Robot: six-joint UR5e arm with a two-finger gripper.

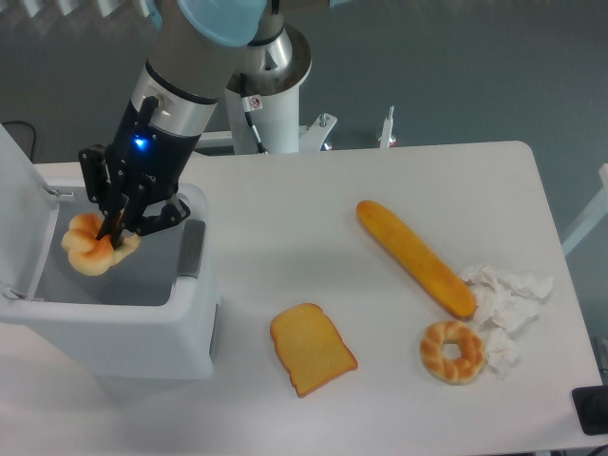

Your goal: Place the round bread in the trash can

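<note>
The round bread (pixel 87 250), a lumpy cream bun with orange creases, hangs over the open mouth of the trash can (pixel 114 328), toward its left side. My gripper (pixel 112 231) is shut on the bun from above, its black fingers pinching the bun's right part. The trash can is a big white box at the table's left end, with its lid (pixel 19 214) tipped up on the left and a grey inside.
On the table lie a slice of toast (pixel 312 348), a long orange loaf (pixel 415 257), a ring bread (pixel 452 351) and crumpled white paper (pixel 507 295). The robot's white base (pixel 275 104) stands behind the table.
</note>
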